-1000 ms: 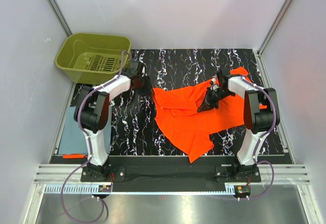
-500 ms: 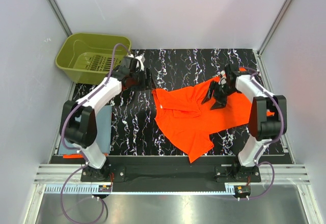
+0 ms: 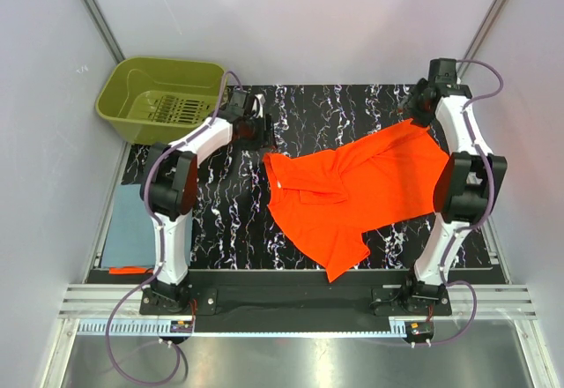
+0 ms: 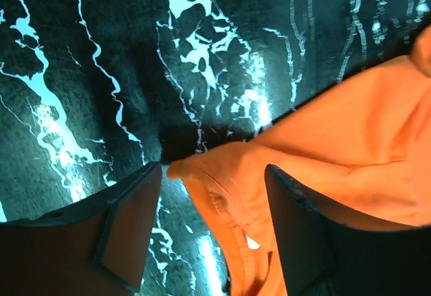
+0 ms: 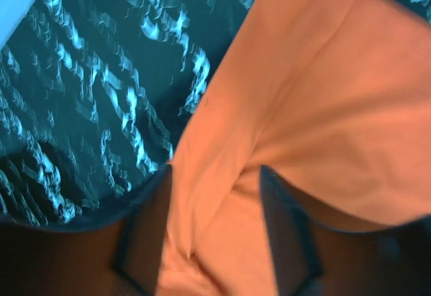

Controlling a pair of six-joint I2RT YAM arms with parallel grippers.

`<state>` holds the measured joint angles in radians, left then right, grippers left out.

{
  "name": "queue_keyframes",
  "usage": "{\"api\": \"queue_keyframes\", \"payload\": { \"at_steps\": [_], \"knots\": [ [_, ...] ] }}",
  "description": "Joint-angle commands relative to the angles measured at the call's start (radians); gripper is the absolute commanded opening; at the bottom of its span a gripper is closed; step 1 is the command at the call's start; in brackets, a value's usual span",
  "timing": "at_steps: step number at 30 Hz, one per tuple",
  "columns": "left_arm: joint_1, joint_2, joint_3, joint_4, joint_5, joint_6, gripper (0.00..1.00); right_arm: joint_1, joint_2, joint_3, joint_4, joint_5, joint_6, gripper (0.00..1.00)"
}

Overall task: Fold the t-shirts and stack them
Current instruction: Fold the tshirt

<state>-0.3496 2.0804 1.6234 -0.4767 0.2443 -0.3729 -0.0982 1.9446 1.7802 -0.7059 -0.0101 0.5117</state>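
Observation:
The orange t-shirt [image 3: 352, 190] lies spread and creased across the black marbled table [image 3: 335, 110]. My left gripper [image 3: 259, 141] is at the shirt's back-left corner. In the left wrist view [image 4: 214, 175] its jaws stand apart with that hemmed corner [image 4: 222, 188] between them, and bare table shows beside the left finger [image 4: 128, 222]. My right gripper [image 3: 416, 116] is at the shirt's back-right corner. In the blurred right wrist view [image 5: 215, 175] its jaws stand apart with orange cloth [image 5: 222, 229] filling the gap. The folded blue-grey t-shirt [image 3: 132, 225] lies flat at the table's left edge.
An olive-green basket [image 3: 132, 79] stands at the back left, just behind my left arm. A thin orange strip [image 3: 128, 271] lies near the left arm's base. Grey walls close in on both sides and the back.
My right gripper has swung from the middle of the shirt to its back-right corner, uncovering the shirt's right side. My left gripper has edged back a little. The shirt lies much as before.

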Motion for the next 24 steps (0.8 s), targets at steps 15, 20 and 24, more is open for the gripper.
{"api": "queue_keyframes", "payload": {
  "at_steps": [15, 20, 24],
  "knots": [
    [0.009, -0.037, -0.135, 0.047, 0.001, 0.045, 0.36, -0.089, 0.516, 0.530, 0.013, -0.031, 0.022, 0.09],
    [0.012, -0.040, -0.163, 0.044, -0.092, 0.087, 0.35, -0.101, 0.591, 0.590, 0.002, -0.048, 0.019, 0.12],
    [0.026, -0.031, -0.068, -0.013, -0.131, 0.118, 0.40, -0.109, 0.625, 0.656, -0.024, -0.056, -0.005, 0.15]
  ]
}}
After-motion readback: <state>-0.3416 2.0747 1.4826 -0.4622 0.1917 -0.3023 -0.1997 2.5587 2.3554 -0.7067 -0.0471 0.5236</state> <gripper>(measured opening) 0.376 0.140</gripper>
